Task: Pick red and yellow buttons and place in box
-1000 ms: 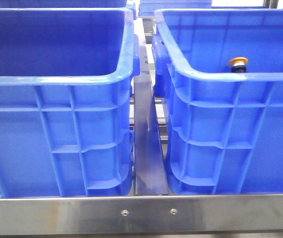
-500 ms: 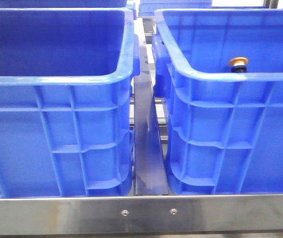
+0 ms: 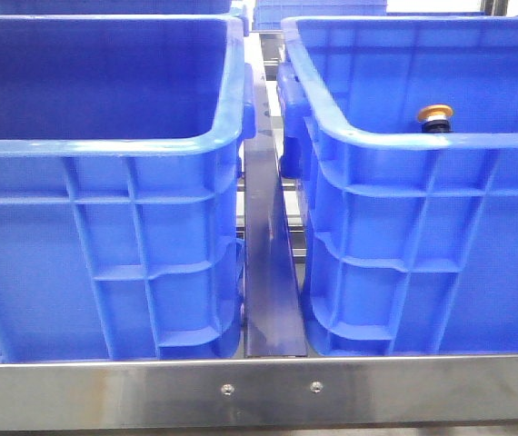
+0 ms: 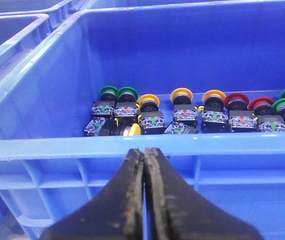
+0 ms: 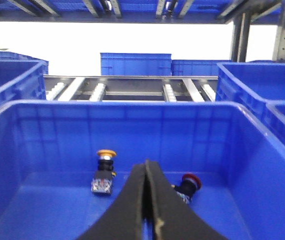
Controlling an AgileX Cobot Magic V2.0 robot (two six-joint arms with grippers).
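Observation:
In the right wrist view a yellow-capped button (image 5: 106,154) stands upright and a red-capped button (image 5: 191,181) lies tilted on the floor of a blue crate (image 5: 132,106). My right gripper (image 5: 146,162) is shut and empty above that floor, between the two buttons. The front view shows only the yellow cap (image 3: 435,113), over the right crate's rim (image 3: 423,141). In the left wrist view my left gripper (image 4: 143,150) is shut and empty, outside the near wall (image 4: 57,147) of a crate. That crate holds a row of several buttons, among them red (image 4: 237,100) and yellow (image 4: 181,94).
The left crate (image 3: 104,145) and the right crate stand side by side with a steel divider (image 3: 268,272) between them and a steel rail (image 3: 259,391) in front. Green-capped buttons (image 4: 117,92) sit in the row. More blue crates (image 5: 135,64) and rollers lie beyond.

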